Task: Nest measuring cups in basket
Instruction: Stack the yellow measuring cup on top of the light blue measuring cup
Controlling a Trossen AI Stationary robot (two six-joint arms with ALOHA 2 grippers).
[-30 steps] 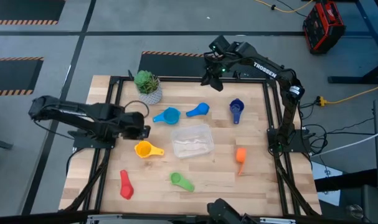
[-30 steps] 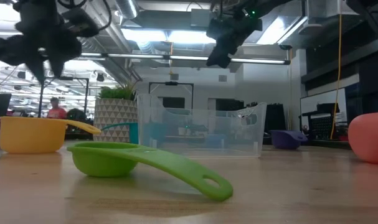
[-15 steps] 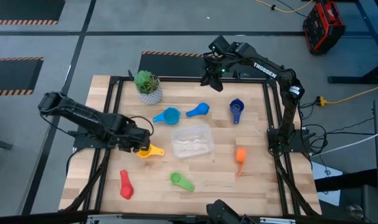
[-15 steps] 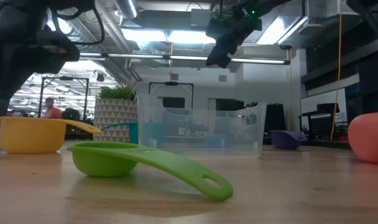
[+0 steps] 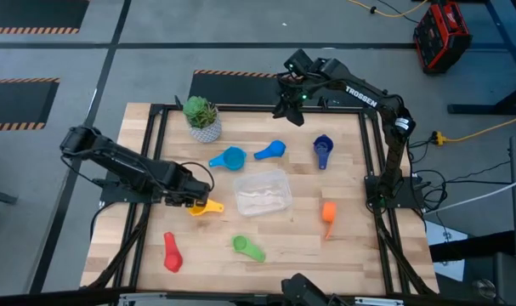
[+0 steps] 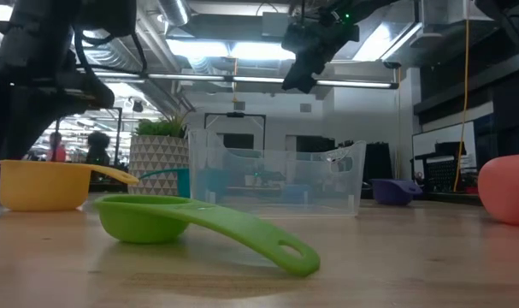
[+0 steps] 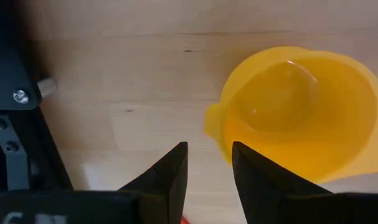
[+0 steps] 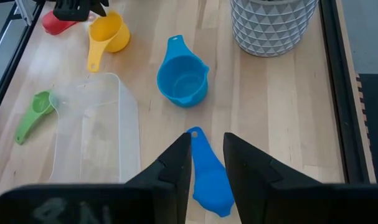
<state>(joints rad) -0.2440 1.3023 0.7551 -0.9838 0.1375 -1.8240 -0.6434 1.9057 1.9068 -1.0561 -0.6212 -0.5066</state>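
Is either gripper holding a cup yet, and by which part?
No. The left gripper is open beside the yellow cup's rim; the right gripper hangs empty.

Potted plant (image 5: pixel 201 116) (white patterned pot) on wooden table (image 5: pixel 360 246); perhaps 2 people (image 6: pixel 74 147) behind.

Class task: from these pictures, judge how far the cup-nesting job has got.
Done: nothing; the basket holds no cups. In hand: the left pincer, slightly parted, is down at the yellow cup without gripping it. Left: all seven cups lie on the table. The right pincer waits raised near the far edge.
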